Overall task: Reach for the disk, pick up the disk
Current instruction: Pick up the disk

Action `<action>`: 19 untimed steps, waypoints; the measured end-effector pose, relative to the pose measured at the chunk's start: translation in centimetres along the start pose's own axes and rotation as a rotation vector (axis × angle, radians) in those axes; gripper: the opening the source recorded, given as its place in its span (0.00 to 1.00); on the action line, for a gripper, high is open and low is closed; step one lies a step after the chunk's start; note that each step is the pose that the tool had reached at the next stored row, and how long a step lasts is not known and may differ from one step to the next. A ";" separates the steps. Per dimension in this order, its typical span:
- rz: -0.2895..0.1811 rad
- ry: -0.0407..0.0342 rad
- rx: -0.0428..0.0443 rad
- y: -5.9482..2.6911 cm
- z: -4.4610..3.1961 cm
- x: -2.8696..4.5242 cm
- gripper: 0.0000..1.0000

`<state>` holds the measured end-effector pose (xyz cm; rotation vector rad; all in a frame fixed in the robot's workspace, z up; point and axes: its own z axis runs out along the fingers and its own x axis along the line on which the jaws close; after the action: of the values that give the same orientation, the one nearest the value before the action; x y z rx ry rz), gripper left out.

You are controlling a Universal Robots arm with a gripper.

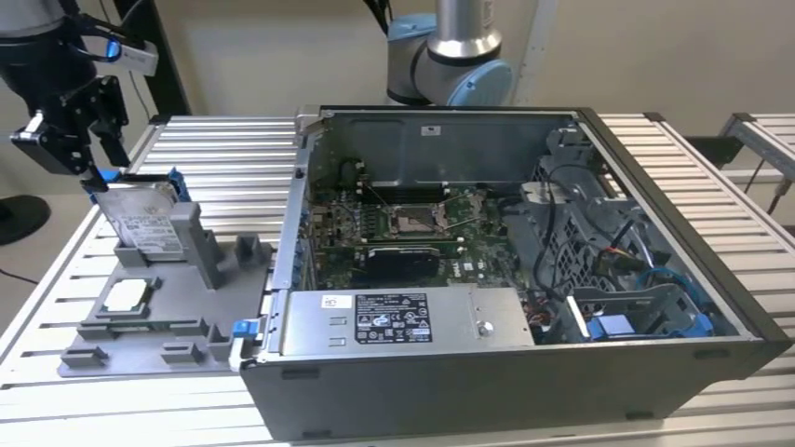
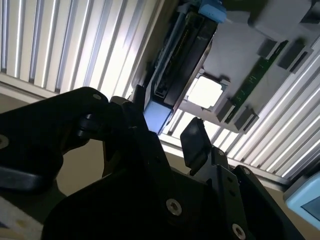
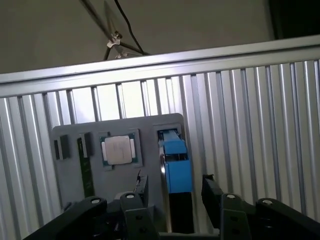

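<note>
Currently the disk is standing upright in a slot of the grey holder tray, beside a square chip sitting in its own recess. The gripper is hanging open, its fingers straddling the disk's blue bracket.

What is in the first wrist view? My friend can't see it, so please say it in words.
The gripper is open, one black finger on each side of the disk, which stands on edge in a grey holder with its blue-framed edge toward the camera. A square silver chip sits beside it in the holder, on a ribbed metal table.
</note>
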<state>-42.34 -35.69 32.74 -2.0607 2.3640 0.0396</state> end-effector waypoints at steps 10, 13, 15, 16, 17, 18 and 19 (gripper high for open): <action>-0.020 0.0008 -0.0004 -0.02 1.81 0.03 1.00; -0.025 0.0012 -0.0004 -0.04 2.35 0.05 1.00; -0.029 0.0013 -0.0005 -0.04 2.72 0.06 1.00; -0.030 0.0014 -0.0005 -0.05 2.90 0.06 1.00; -0.032 0.0015 -0.0006 -0.05 3.07 0.06 1.00; -0.033 0.0015 -0.0006 -0.05 3.26 0.07 1.00; -0.035 0.0016 -0.0006 -0.05 3.44 0.07 1.00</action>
<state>-42.34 -35.69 29.30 -2.1025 2.3285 0.0385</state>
